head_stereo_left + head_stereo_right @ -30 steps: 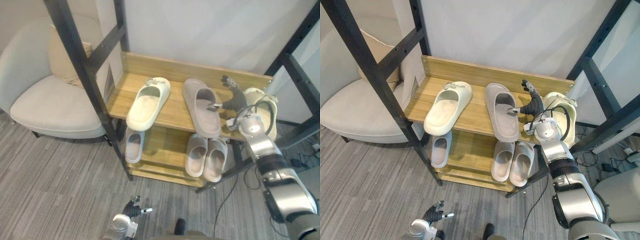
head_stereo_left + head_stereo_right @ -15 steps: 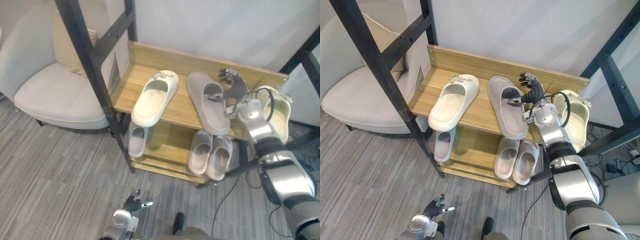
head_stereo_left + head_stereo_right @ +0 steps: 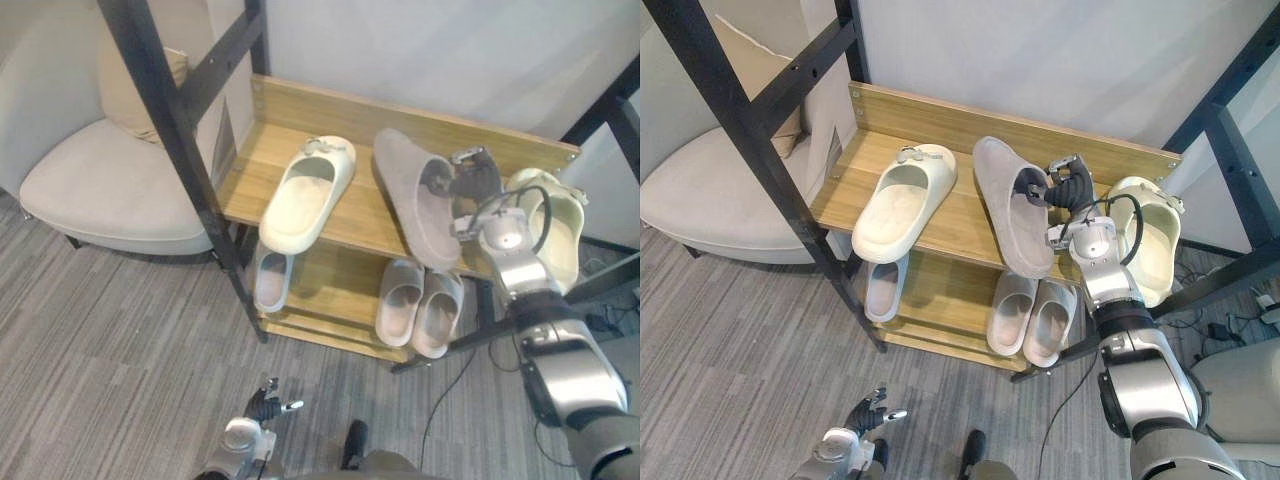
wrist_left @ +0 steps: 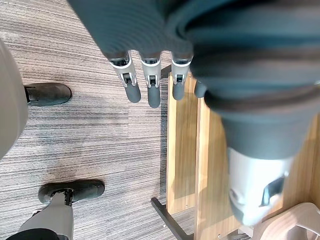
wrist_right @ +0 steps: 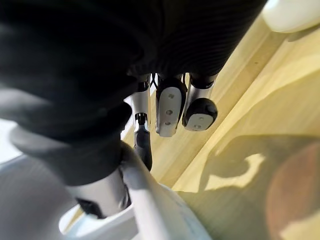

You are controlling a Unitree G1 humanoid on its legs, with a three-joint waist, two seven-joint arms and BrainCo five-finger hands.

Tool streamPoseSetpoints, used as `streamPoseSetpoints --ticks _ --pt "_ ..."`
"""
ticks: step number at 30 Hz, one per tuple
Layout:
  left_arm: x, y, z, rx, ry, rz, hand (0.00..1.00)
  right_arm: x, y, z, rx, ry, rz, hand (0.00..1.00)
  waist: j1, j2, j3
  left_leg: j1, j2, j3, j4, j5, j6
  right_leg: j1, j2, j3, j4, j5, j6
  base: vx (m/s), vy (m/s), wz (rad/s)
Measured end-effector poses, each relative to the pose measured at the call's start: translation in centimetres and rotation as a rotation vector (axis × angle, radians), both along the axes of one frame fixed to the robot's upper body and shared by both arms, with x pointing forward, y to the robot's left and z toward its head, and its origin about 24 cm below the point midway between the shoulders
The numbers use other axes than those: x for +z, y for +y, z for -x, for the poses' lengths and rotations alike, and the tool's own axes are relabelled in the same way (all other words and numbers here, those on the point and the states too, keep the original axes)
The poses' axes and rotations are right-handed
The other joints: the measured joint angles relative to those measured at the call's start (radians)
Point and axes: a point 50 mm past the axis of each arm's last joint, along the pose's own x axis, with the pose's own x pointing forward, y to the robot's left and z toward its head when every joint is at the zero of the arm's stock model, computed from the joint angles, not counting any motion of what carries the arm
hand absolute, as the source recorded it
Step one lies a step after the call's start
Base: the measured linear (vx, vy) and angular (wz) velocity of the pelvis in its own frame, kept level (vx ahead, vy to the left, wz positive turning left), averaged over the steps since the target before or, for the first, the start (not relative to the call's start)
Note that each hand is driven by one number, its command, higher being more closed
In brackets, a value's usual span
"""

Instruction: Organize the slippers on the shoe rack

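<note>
— Where is there room on the top shelf (image 3: 250, 165)?
— A bare strip of wood runs between the cream slipper (image 3: 305, 195) and the grey slipper (image 3: 415, 200), which the right hand (image 3: 470, 180) grips, tipped up on its edge. The back left corner is bare too.
— What stands in the way?
— The black frame post (image 3: 165, 130) slants across the front left corner, and the back board (image 3: 400, 112) closes the rear. A second cream slipper (image 3: 560, 250) takes the right end, beside the black bars (image 3: 1220, 75).
— And the lower shelf (image 3: 330, 288)?
— Open wood between the pale slipper (image 3: 270, 282) and the taupe pair (image 3: 398, 300), roofed by the top shelf.
</note>
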Motion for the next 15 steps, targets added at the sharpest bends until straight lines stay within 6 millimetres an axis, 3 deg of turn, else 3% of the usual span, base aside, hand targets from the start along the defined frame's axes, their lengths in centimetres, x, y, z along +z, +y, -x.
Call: streamPoseSetpoints --ticks 10,15 --pt "-0.1 -0.2 0.2 -0.002 0.009 0.003 0.00 -2.0 3.1 3.1 0.115 -0.054 -0.052 1.00 -0.010 0.001 -0.007 0.021 0.001 0.014 0.009 -0.001 0.000 0.019 0.000 0.019 0.000 0.000 0.000 0.00 0.004 -0.05" --pt "-0.4 0.0 1.0 0.017 0.029 0.002 0.00 -1.5 4.9 5.7 0.197 -0.149 -0.085 1.00 -0.017 0.010 -0.041 0.037 0.003 0.024 0.018 -0.010 -0.001 0.037 0.001 0.027 0.000 0.000 0.001 -0.04 0.010 -0.05"
